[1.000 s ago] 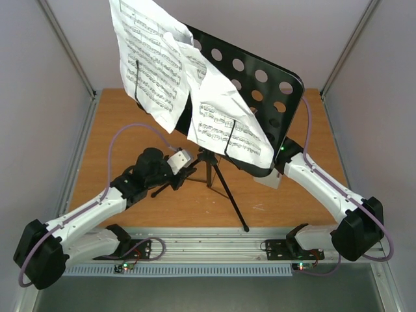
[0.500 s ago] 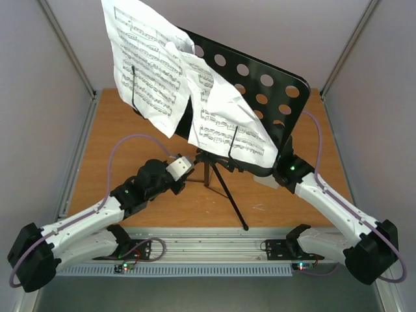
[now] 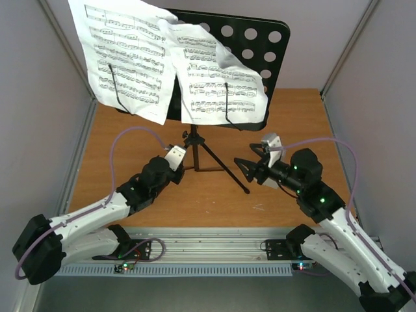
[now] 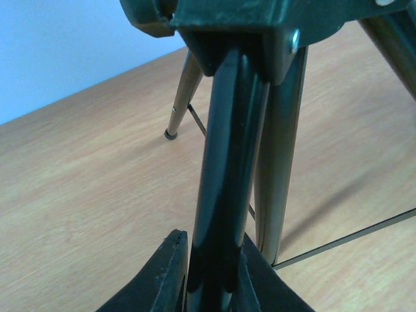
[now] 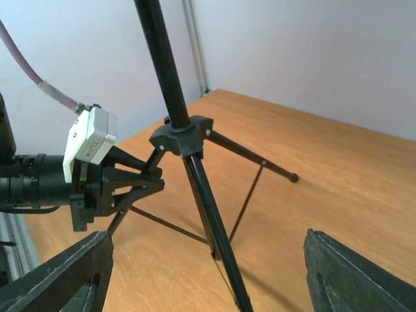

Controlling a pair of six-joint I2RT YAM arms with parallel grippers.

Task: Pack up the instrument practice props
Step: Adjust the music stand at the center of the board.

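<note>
Music stand (image 3: 260, 62) is standing on the table (image 3: 312, 130), sheet music (image 3: 130, 62) covering its desk. Left gripper (image 3: 184, 162) is clamping one of its legs; right gripper (image 3: 246, 169) is hanging open near another.

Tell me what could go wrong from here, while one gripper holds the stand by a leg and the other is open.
1. Tipping: the tall stand carries its weight high, yet only the left gripper grips it, near the top of one leg. The right gripper is open and apart from it. A pull could topple it.
2. Sheets: the crumpled sheets stick out past the stand's top, kept only by thin wires. A tilt may shake them off.
</note>
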